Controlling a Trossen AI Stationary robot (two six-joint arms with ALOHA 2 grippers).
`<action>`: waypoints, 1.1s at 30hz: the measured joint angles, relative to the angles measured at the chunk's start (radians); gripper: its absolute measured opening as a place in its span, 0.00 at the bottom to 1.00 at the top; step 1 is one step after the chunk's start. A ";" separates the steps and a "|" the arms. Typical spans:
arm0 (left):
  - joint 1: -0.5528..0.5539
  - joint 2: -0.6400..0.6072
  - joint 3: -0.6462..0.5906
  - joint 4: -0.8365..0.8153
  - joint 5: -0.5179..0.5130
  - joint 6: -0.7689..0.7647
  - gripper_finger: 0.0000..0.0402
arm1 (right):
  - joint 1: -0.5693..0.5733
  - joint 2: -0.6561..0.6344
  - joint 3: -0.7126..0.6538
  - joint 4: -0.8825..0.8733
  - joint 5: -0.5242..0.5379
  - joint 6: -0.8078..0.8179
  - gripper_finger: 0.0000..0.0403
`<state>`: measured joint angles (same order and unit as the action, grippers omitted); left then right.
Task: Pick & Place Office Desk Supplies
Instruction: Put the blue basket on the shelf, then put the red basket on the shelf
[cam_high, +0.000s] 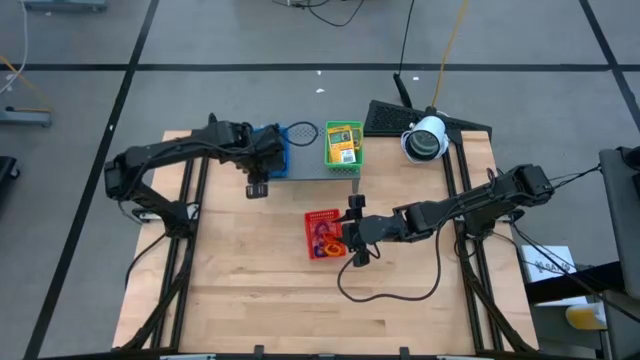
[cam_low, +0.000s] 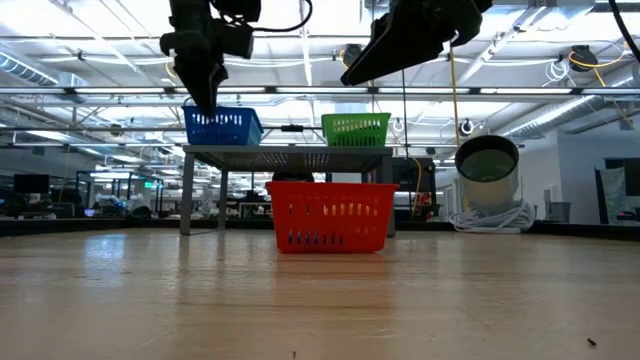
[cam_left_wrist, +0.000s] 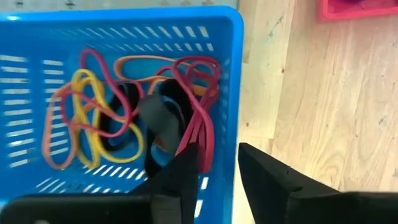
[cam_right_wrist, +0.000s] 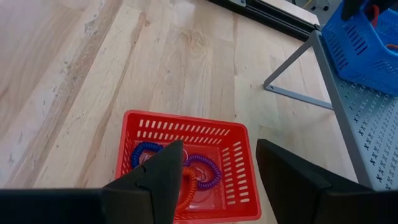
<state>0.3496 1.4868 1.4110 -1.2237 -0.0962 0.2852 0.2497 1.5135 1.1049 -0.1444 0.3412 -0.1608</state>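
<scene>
counter (cam_high: 250, 290): pale wood planks, visible grain, dark frame rails along sides
rack (cam_right_wrist: 367, 130): grey perforated metal, thin legs, at back of counter
blue basket (cam_left_wrist: 231, 74): plastic mesh, slotted walls, on rack; far side cut off in left wrist view
bands (cam_left_wrist: 93, 112): thin rubber loops in blue basket, tangled; red, orange, yellow, black, one blue
left hand (cam_left_wrist: 217, 180): above blue basket's edge, dark blocky fingers parted, nothing gripped; one finger over basket, other outside wall
green basket (cam_high: 343, 143): mesh, on rack beside blue one
packets (cam_high: 343, 141): flat yellow-green rectangles inside green basket; count hard to tell
red basket (cam_right_wrist: 233, 174): plastic mesh, on counter in front of rack
coils (cam_right_wrist: 205, 169): purple, blue, orange loops in red basket, partly hidden by finger
right hand (cam_right_wrist: 217, 171): over red basket, fingers wide apart, empty
white cylinder (cam_high: 425, 138): round, back right; make unclear
</scene>
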 joint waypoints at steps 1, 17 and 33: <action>0.000 0.000 0.010 -0.006 -0.007 0.000 0.31 | 0.000 0.000 0.000 0.003 0.001 0.000 0.49; -0.060 -0.001 0.253 0.043 0.050 -0.053 0.42 | 0.000 -0.009 0.000 -0.037 0.306 0.028 0.49; -0.168 -0.001 0.253 0.056 0.012 -0.027 0.42 | -0.399 -0.274 0.001 -0.177 -0.224 -0.053 0.49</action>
<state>0.1813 1.4860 1.6642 -1.1677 -0.0841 0.2582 -0.1493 1.2400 1.1057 -0.3213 0.1167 -0.2136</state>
